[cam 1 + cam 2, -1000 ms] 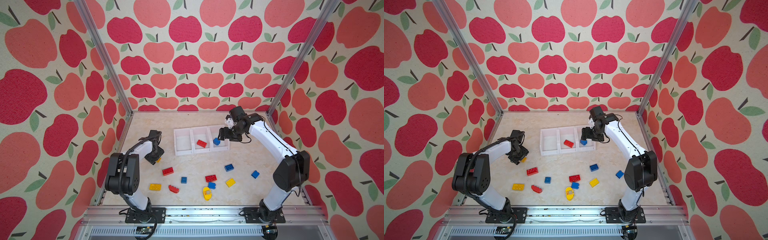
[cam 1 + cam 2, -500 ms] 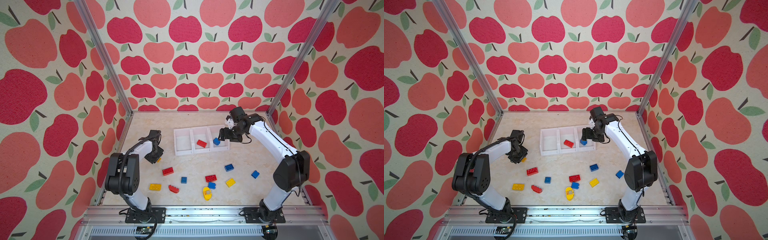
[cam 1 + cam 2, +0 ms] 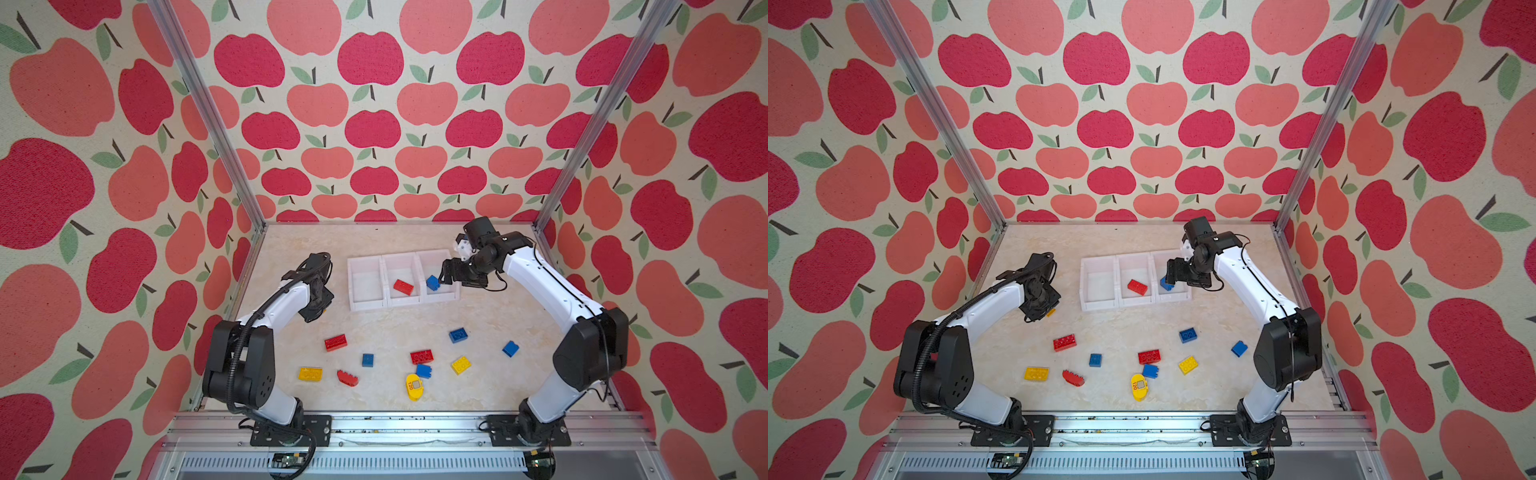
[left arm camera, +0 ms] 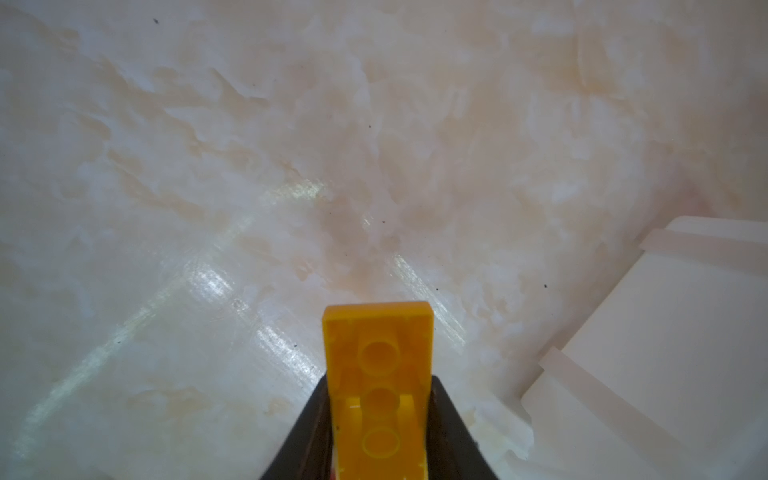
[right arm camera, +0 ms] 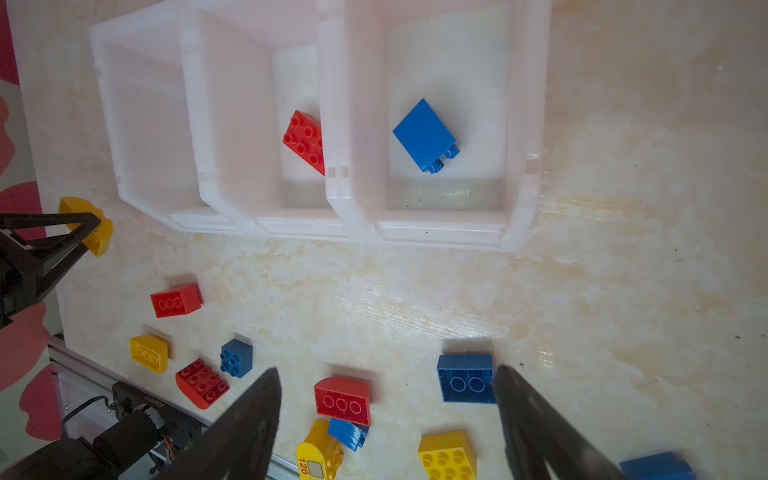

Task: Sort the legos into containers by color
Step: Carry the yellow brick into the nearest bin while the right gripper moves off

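While my left gripper (image 3: 318,308) hides its tips in a top view, the left wrist view shows my fingers (image 4: 446,419) pinching a yellow brick (image 4: 378,332) beside the bins (image 4: 665,332). Right wrist view: my right gripper (image 5: 382,372) is spread wide and holds nothing. A blue brick (image 5: 424,133) lies in the end bin and a red brick (image 5: 305,141) in the middle one.

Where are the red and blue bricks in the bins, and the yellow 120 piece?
red brick (image 3: 403,286): a top view, studded top.
blue brick (image 5: 424,133): right wrist view, smooth side.
yellow 120 piece (image 3: 414,387): a top view, printed face.
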`<move>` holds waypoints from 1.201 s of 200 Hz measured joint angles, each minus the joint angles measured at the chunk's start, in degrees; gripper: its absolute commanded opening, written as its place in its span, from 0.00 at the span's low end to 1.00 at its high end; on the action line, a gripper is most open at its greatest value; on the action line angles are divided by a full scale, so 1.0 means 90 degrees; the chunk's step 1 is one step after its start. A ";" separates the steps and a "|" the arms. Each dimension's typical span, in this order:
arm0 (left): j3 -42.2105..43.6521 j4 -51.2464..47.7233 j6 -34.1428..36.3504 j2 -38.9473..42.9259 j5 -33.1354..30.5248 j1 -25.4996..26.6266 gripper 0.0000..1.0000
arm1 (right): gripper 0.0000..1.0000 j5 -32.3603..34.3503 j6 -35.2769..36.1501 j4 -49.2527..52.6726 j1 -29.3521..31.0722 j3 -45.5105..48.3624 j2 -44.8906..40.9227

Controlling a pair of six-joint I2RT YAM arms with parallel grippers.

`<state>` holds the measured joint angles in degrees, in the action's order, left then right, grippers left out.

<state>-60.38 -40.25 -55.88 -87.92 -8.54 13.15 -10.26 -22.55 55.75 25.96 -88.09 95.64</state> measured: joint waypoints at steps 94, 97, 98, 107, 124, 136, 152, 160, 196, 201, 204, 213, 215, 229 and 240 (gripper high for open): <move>-0.1863 -0.0119 0.1285 -0.0313 -0.1207 0.1717 0.26 | 0.83 -0.0044 -0.0129 -0.0236 -0.0143 0.0520 -0.0435; -0.1911 -0.0119 0.1341 -0.0376 -0.1224 0.1768 0.26 | 0.83 -0.0044 -0.0129 -0.0240 -0.0153 0.0537 -0.0449; -0.1921 -0.0121 0.1348 -0.0389 -0.1231 0.1778 0.26 | 0.83 -0.0046 -0.0129 -0.0243 -0.0153 0.0542 -0.0452; -0.2035 -0.0121 0.1479 -0.0556 -0.1246 0.1897 0.26 | 0.83 -0.0044 -0.0146 -0.0243 -0.0175 0.0593 -0.0500; -0.2222 -0.0114 0.1685 -0.0913 -0.1239 0.2045 0.26 | 0.83 -0.0044 -0.0163 -0.0248 -0.0216 0.0648 -0.0590; -0.2348 -0.0097 0.1812 -0.1171 -0.1214 0.2079 0.26 | 0.83 -0.0041 -0.0172 -0.0260 -0.0236 0.0690 -0.0668; -0.2521 -0.0068 0.1940 -0.1496 -0.1154 0.2081 0.26 | 0.83 -0.0041 -0.0172 -0.0262 -0.0262 0.0748 -0.0767; -0.2591 -0.0051 0.2004 -0.1632 -0.1117 0.2081 0.26 | 0.83 -0.0041 -0.0175 -0.0262 -0.0270 0.0787 -0.0809; -0.2868 -0.0022 0.2203 -0.2164 -0.0950 0.2069 0.28 | 0.83 -0.0039 -0.0194 -0.0260 -0.0328 0.0942 -0.0933; -0.2907 -0.0022 0.2210 -0.2229 -0.0928 0.2067 0.29 | 0.84 -0.0041 -0.0197 -0.0260 -0.0340 0.0957 -0.0940; -0.2917 -0.0019 0.2210 -0.2261 -0.0908 0.2064 0.29 | 0.84 -0.0039 -0.0199 -0.0262 -0.0345 0.0971 -0.0950; -0.2929 -0.0019 0.2225 -0.2329 -0.0848 0.2050 0.30 | 0.84 -0.0039 -0.0204 -0.0260 -0.0355 0.1008 -0.0979; -0.2929 -0.0019 0.2225 -0.2336 -0.0835 0.2045 0.31 | 0.84 -0.0039 -0.0206 -0.0260 -0.0359 0.1015 -0.0986; -0.2929 -0.0019 0.2225 -0.2409 -0.0772 0.2006 0.33 | 0.84 -0.0041 -0.0219 -0.0260 -0.0364 0.1054 -0.1025; -0.2929 -0.0022 0.2227 -0.2453 -0.0731 0.1970 0.36 | 0.84 -0.0041 -0.0219 -0.0265 -0.0379 0.1081 -0.1044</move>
<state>-86.74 -40.45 -35.83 -110.00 -15.11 30.87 -10.63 -24.51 53.36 22.55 -78.37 86.24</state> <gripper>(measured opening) 0.342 0.836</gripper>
